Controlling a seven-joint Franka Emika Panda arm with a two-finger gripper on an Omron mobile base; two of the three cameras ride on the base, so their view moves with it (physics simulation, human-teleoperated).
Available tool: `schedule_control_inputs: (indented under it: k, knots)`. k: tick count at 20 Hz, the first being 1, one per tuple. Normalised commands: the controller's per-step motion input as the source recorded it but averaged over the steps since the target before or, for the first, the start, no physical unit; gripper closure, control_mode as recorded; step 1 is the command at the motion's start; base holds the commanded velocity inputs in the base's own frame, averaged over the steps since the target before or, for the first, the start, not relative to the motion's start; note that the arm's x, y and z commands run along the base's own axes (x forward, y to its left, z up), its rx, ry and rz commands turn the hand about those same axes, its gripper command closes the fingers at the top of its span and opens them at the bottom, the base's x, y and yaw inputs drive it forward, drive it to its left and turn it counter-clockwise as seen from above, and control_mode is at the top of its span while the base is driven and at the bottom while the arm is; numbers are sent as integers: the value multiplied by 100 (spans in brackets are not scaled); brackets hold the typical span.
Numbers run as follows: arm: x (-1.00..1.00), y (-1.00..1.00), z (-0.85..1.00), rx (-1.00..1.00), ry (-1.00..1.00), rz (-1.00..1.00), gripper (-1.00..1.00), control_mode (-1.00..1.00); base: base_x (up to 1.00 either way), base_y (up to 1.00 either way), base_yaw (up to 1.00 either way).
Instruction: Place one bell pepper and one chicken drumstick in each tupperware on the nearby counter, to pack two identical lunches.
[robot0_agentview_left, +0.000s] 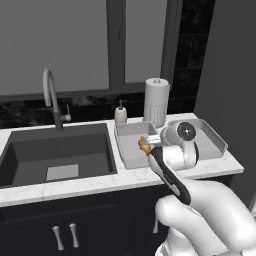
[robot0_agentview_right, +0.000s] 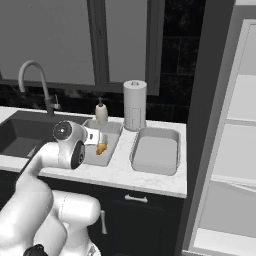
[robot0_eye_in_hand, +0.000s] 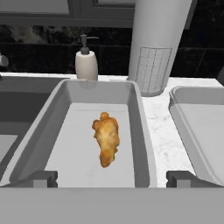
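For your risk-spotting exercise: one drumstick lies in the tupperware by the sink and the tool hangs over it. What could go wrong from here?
1. The tool is open above the drumstick; pulling back low might clip the left tupperware wall and shift it towards the sink.
2. The right tupperware holds nothing yet; the next drumstick could land in the left one again, making the lunches unequal.
3. The soap dispenser and paper towel roll stand close behind, and a forward swing might topple them.

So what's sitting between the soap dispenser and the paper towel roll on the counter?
Nothing: in the hand view the soap dispenser and paper towel roll stand apart, with bare counter and dark backsplash between them.
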Motion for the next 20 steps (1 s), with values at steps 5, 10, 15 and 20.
schedule_control_inputs:
  k: [5, 10, 15, 20]
  knots:
    - [-100, -6, 2, 0, 0, 0, -100, -100, 0, 0, 0]
    - [-20, 0, 0, 0, 0, 0, -100, 100, -80, -4, 0]
    - [0, 0, 0, 0, 0, 0, -100, 100, -100, -55, -8]
    - [0, 0, 0, 0, 0, 0, -100, 100, -39, -100, -19]
